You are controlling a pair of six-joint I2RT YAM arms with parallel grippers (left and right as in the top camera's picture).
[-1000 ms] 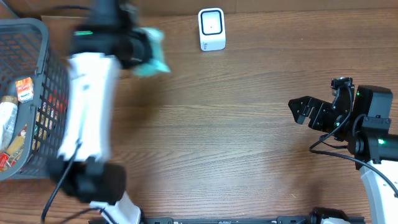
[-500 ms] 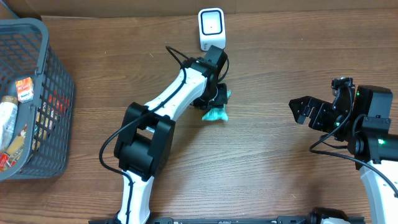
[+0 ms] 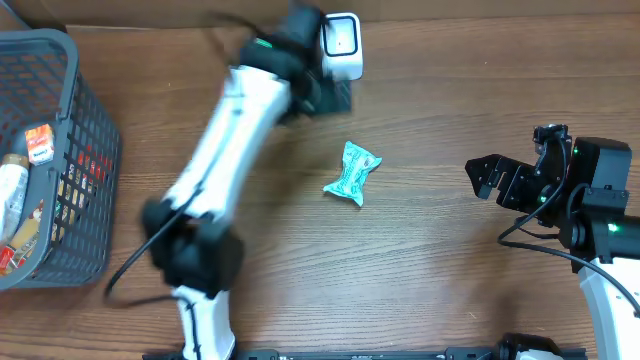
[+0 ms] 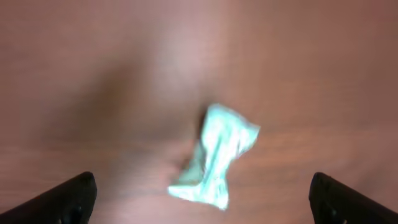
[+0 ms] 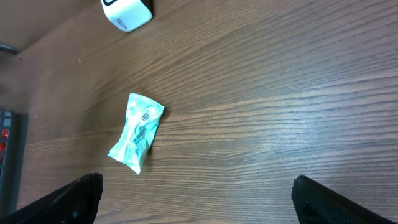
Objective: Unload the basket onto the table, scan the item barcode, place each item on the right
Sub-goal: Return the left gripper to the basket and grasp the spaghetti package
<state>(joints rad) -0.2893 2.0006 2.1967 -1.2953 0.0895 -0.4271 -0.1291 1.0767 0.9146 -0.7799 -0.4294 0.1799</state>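
The item, a small teal packet, lies loose on the wooden table with nothing touching it. In the right wrist view the packet shows a printed barcode on its upper half. The white scanner stands at the table's far edge, also visible as the scanner in the right wrist view. My left gripper is motion-blurred beside the scanner, up and left of the packet. It hangs open above the packet, its fingers wide apart. My right gripper waits open at the right, empty.
A grey basket holding several packaged goods stands at the left edge. The left arm stretches diagonally across the table's middle. The right arm's base and cable fill the right side.
The left arm swept from the basket to below the scanner with the packet, opened and let it go. The packet now lies on the table, and the arm has pulled back toward the scanner.
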